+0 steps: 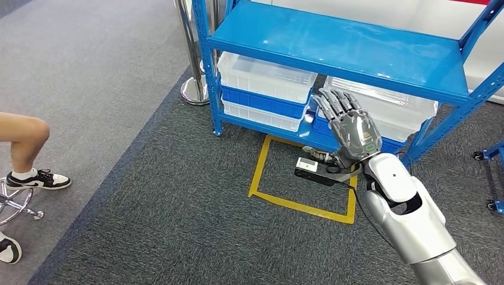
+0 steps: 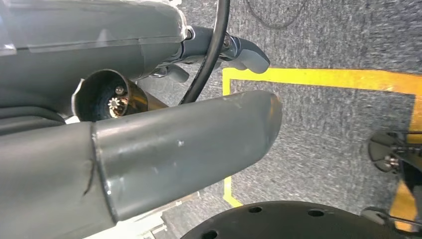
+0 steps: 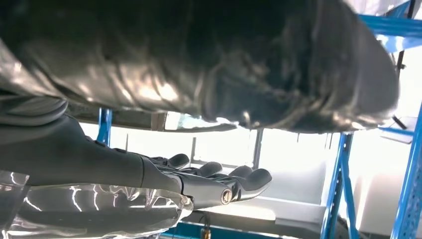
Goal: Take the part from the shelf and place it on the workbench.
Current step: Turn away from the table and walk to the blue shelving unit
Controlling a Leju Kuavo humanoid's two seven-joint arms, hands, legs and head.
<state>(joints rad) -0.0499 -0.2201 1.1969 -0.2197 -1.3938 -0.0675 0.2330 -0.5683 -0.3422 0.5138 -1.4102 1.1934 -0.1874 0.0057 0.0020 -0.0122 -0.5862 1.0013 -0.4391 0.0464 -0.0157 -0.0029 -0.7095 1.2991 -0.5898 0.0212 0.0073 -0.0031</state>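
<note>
Right hand: the right hand (image 1: 353, 127) is raised before the lower level of the shelf (image 1: 345, 44), fingers straight and apart, holding nothing; its fingertips (image 1: 333, 98) lie at the rim of the right bin (image 1: 410, 110).
Left hand: the left hand (image 2: 179, 144) hangs over the carpet and the tape square (image 2: 318, 75); I cannot tell whether it is spread or closed, as the thumb and cover hide the rest.
Part: no loose part can be made out; the likeliest candidate is the right bin itself or something lying in it, on the lower level beside the left bins (image 1: 264, 89). What is inside it is too pale to read.
Handling: judging by looks, the bin is thin translucent plastic, light, stiff enough to lift but smooth and likely slippery; the walls may flex if squeezed.
Hold: the front rim or lip seems the best place, fingers hooked over it, not pressed on the flat wall.
Axis: the bin's long side runs along the shelf's front edge, opening upward; one long wall faces the robot.
Nearby: a person's leg (image 1: 24, 136) and a chair base (image 1: 15, 205) are well apart, on the left.
</note>
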